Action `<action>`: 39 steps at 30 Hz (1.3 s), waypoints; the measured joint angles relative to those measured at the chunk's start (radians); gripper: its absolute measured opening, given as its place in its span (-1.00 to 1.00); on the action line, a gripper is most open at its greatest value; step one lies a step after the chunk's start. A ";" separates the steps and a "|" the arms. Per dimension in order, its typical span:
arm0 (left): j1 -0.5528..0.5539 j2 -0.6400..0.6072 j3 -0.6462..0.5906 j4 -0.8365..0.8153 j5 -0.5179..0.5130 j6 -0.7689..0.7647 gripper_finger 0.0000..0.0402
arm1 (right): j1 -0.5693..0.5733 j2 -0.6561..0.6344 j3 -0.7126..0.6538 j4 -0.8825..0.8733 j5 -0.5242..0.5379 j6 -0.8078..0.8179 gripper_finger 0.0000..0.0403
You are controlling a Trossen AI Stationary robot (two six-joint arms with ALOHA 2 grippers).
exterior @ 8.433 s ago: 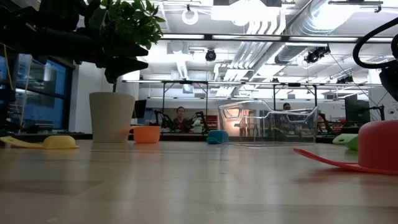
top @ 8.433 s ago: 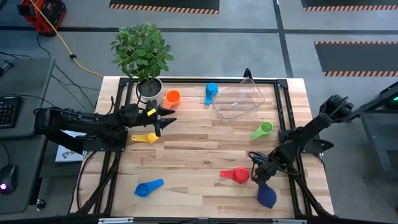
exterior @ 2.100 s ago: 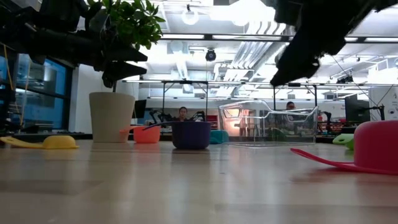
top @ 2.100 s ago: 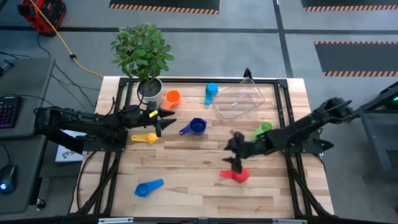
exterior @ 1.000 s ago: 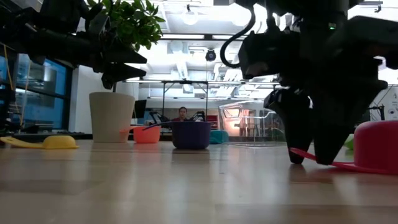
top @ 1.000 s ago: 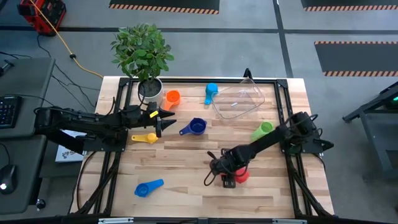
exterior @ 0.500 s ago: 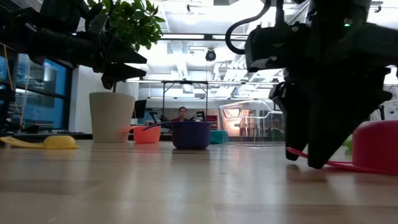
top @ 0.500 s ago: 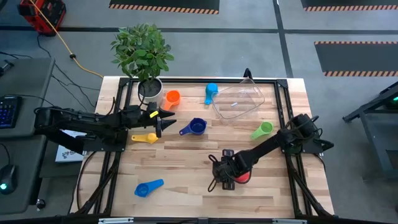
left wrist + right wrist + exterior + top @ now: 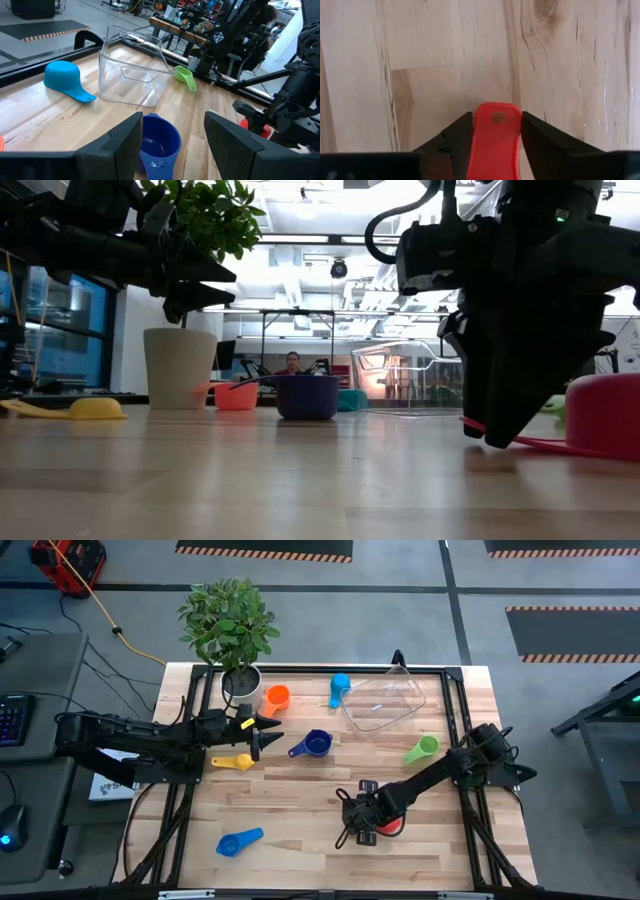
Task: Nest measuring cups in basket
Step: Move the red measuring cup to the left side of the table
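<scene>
A red measuring cup sits on the table near the front right, its flat handle pointing toward the table's left. My right gripper stands over that handle, shut on it. My left gripper waits open at the table's left. A dark blue cup stands upright just ahead of it, untouched. Orange, light blue, yellow, green and blue cups lie scattered. The clear basket rests at the far right. My right gripper pinches the red cup's flat handle between its two fingers, one on each long edge, near the free end with the hole. The fingers come steeply from above. The cup's bowl rests on the table.
A white plant pot with a leafy plant stands at the far left corner. Bare wood lies around the table's middle and along its near edge. Dark frame rails border the table's sides.
My right gripper has rolled its wrist a good way over the red cup's handle and brought its fingers together onto the handle's edges. The cup has stayed on the table.
</scene>
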 joint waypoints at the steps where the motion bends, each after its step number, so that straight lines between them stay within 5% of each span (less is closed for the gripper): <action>1: 0.000 0.000 0.000 0.000 0.000 0.000 0.01 | 0.000 0.000 0.000 0.000 0.000 0.000 -0.32; 18: 0.000 0.000 0.000 0.000 0.000 0.000 0.01 | 0.002 -0.064 -0.001 -0.057 0.031 -0.085 -0.41; 29: 0.000 0.000 0.000 -0.001 0.000 0.000 0.01 | 0.037 -0.282 -0.112 0.042 0.261 -0.105 -0.41; 34: 0.000 0.000 0.000 0.000 0.000 0.000 0.01 | 0.060 -0.463 -0.345 0.374 0.385 -0.110 -0.41; 39: 0.000 0.000 0.000 0.012 0.000 0.000 0.01 | 0.049 -0.582 -0.614 1.144 0.365 -0.425 -0.41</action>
